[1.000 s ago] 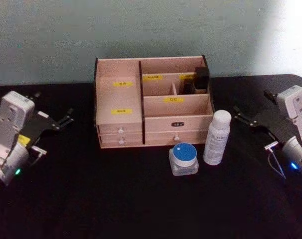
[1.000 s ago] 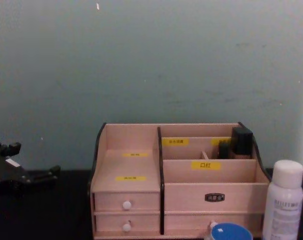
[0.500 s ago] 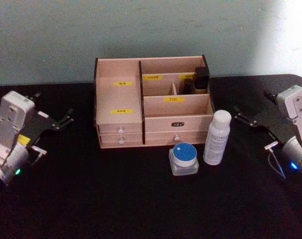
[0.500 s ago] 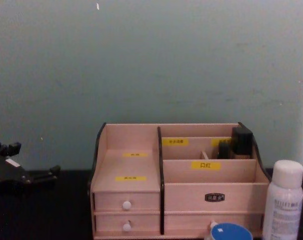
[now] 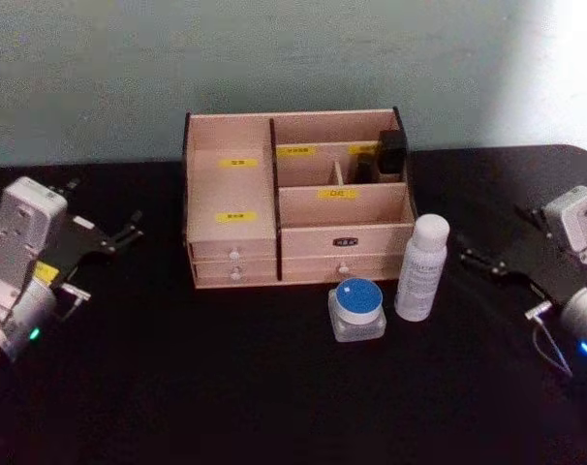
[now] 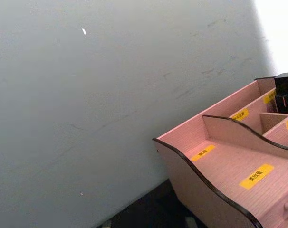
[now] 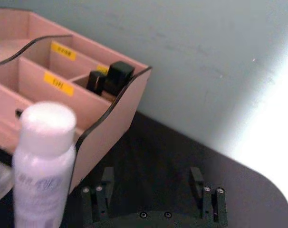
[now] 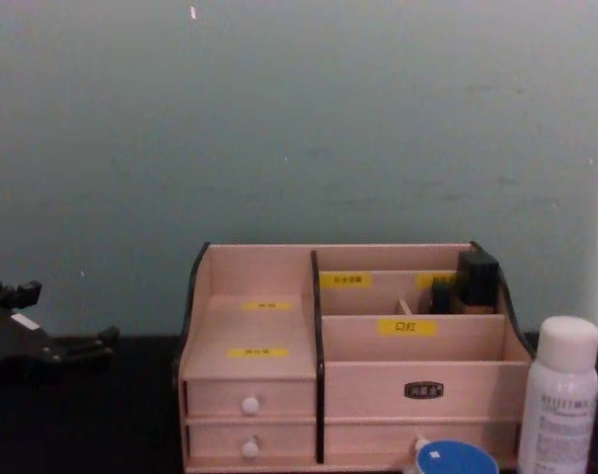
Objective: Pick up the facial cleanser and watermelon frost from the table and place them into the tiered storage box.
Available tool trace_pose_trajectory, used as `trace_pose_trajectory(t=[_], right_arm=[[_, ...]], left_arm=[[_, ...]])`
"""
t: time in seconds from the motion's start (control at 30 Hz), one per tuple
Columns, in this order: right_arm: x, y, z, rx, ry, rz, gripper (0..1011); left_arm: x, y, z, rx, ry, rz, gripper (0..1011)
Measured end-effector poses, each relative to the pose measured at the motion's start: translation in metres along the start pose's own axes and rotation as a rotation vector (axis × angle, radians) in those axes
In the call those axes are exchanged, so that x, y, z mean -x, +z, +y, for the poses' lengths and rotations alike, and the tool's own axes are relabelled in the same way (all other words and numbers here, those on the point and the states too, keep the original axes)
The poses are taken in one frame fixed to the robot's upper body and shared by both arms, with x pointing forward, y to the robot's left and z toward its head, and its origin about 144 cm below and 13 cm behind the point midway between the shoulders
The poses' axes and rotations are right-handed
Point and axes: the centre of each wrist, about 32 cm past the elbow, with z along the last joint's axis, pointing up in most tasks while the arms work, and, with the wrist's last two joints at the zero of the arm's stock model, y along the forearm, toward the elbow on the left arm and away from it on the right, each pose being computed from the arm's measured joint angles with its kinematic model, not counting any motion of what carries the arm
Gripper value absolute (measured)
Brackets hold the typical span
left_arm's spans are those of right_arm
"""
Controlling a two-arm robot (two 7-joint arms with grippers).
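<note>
Resting toward the rear of the black desk (image 5: 226,387), against the pale wall (image 5: 100,77): the tiered storage box (image 5: 318,235), with its drawers (image 5: 233,256) and yellow labels (image 5: 237,163) facing the robot. Occupying its rear right compartment: two dark items (image 5: 390,155), standing upright.

Standing upright on the desk, just in front of the box's right front corner: the facial cleanser (image 5: 421,268), cap uppermost. Cannot tell whether it is touching the box.

Sitting on the desk just to the left of the bottle and slightly nearer the robot: the watermelon frost (image 5: 357,308), blue lid up, just clear of the lower drawers. Showing at the lower edge of the chest view: the lid only (image 8: 454,460), beside the bottle (image 8: 560,395).

Hovering low over the desk to the right of the facial cleanser, near it but not touching: the right claw (image 5: 497,237), released, fingers (image 7: 107,178) spread wide apart, grasping nothing, pointing rearward past the box's right side.

Hovering over the left side of the desk, well apart from the box: the left claw (image 5: 105,208), released, grasping nothing, pointing toward the box's left wall (image 6: 201,190).
</note>
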Motion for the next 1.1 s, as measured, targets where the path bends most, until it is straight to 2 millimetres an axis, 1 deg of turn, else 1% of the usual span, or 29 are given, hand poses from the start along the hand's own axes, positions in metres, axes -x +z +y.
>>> trace_pose_trajectory(t=[0.3,0.47,0.57,0.7,0.83,1.1], right_arm=[[0.0,0.005,-0.026,0.058,0.078,0.001,1003],[-0.001,0.008,-0.04,0.064,0.148,0.034,1003],[-0.001,0.011,-0.044,0.054,0.193,0.072,1003],[-0.001,0.014,-0.045,0.039,0.259,0.151,1003],[0.001,0.015,-0.043,0.03,0.289,0.185,1002],[0.007,0.017,-0.029,0.017,0.315,0.222,1002]], left_arm=[[0.0,0.0,0.0,0.0,0.0,0.0,1001],[0.0,0.0,0.0,0.0,0.0,0.0,1001],[0.0,0.0,0.0,0.0,0.0,0.0,1001],[0.0,0.0,0.0,0.0,0.0,0.0,1001],[0.0,0.0,0.0,0.0,0.0,0.0,1001],[0.0,0.0,0.0,0.0,0.0,0.0,1001]])
